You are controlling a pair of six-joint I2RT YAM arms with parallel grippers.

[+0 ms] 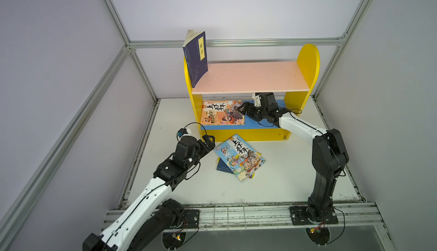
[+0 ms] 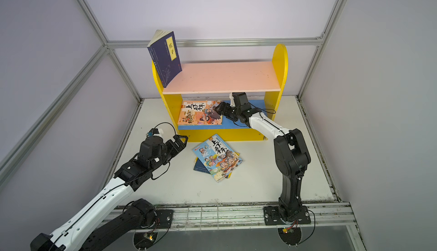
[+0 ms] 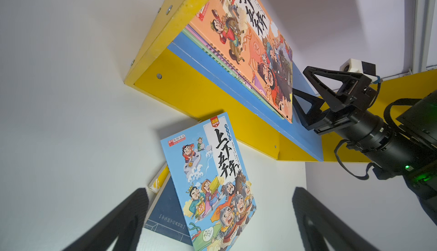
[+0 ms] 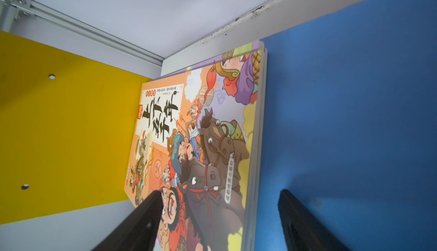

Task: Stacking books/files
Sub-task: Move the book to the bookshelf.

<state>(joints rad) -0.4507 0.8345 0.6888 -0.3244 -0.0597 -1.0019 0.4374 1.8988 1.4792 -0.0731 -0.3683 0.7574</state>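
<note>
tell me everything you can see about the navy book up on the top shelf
The navy book is a soft-looking paperback with a dark blue cover, a vertical yellow title strip with black characters, and a faint plant drawing lower down. Its cream pages fan slightly at the top. In both top views it stands on its lower edge on the pink shelf board, at the end on the robot's left, and seems to lean against the yellow side panel.

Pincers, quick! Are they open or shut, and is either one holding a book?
Left pincer: open, holding nothing.
Right pincer: open at the orange book's edge, not gripping it.
</note>
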